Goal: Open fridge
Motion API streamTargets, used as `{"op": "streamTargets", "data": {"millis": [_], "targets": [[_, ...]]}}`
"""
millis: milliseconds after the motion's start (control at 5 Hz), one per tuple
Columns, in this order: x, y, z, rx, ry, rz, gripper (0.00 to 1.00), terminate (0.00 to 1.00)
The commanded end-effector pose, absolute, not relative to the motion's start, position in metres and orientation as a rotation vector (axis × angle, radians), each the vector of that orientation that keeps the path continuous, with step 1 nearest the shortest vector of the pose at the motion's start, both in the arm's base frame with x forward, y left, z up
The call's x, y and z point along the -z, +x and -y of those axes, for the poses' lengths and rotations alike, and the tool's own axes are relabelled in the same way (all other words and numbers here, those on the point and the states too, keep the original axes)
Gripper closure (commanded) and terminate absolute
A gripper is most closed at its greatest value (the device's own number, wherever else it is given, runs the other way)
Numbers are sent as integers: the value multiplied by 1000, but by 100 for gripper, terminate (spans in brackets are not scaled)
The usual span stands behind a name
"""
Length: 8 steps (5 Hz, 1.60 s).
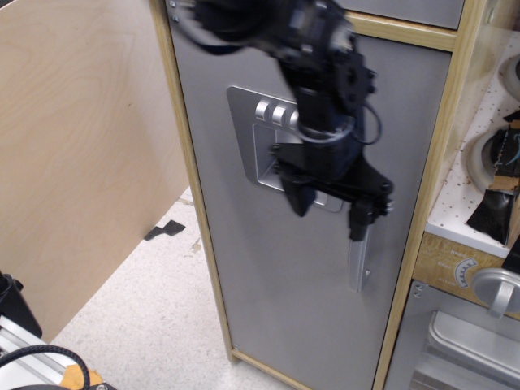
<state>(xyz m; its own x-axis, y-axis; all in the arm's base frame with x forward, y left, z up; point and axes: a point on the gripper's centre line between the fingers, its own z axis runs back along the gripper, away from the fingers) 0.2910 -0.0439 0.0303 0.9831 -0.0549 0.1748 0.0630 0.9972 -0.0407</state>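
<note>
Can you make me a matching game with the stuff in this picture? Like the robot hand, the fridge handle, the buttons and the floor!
Things:
1. gripper
2. fridge handle
3. dispenser buttons
4. floor

Descriptions:
A. white and speckled, at the bottom left
B. black, with its fingers spread apart
C. a silver upright bar, its top hidden behind the black fingers
D. a small silver row near the top of the recessed panel

Pairs: 1-B, 2-C, 3-D, 4-A
</note>
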Motion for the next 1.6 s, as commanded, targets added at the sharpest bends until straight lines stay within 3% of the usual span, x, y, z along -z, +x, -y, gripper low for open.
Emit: {"op": "streamTargets", "data": {"millis": [0,200,400,800,1400], "targets": [[-28,343,53,84,-70,319,0,0],[-24,348,52,39,-68,373,0,0],[-21,351,51,19,-67,388,100,0],[-24,350,50,1,-28,398,100,0],[-31,259,53,-92,-20,274,100,0]]}}
